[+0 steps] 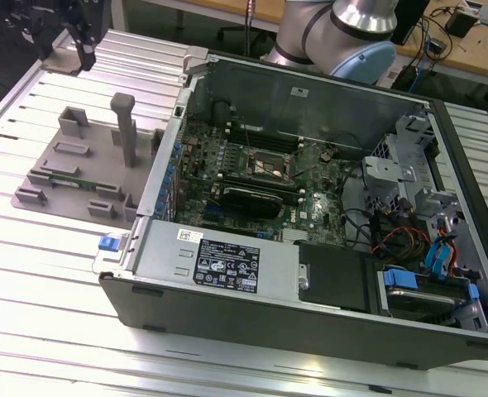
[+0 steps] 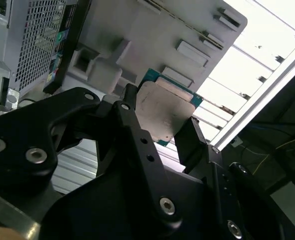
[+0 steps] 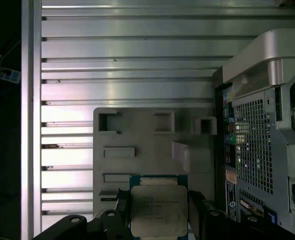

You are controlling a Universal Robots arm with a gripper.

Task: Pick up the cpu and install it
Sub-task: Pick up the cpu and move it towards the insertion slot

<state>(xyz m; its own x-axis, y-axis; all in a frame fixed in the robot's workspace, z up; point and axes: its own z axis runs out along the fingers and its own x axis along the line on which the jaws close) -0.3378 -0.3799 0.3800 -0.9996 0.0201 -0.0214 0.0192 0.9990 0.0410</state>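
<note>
One cpu (image 3: 159,212) sits flat in the gripper (image 3: 158,198), plate up.

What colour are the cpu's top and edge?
The cpu has a silvery-grey plate and teal-green edge, clearest in the first wrist view.

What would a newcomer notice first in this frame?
In the first wrist view, the silvery cpu is held in the gripper above the grey fixture tray. In the exterior view, the open computer case lies on the slatted table with its motherboard exposed.
</note>
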